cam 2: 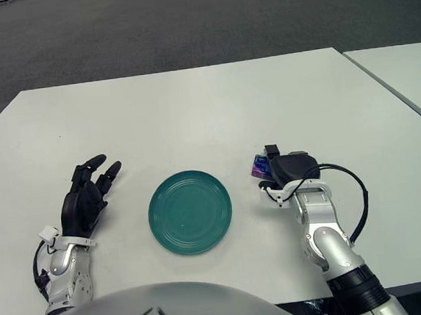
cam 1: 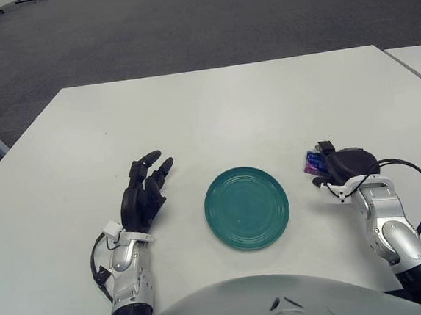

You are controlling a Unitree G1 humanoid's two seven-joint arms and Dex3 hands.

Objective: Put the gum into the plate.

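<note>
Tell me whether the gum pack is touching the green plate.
Apart. The left eye view shows bare white table between the gum pack, at the right robot hand, and the green plate.

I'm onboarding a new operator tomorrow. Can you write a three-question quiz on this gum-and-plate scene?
1. True or false: the gum already lies in the green plate.
2. Which robot hand is at the gum?
A. left robot hand
B. right robot hand
3. Fill in: the plate sits ____ the two robot hands on the white table.

Key:
1. False; the gum is at the right robot hand, right of the plate.
2. B; the left robot hand shows open, left of the plate.
3. between
</note>
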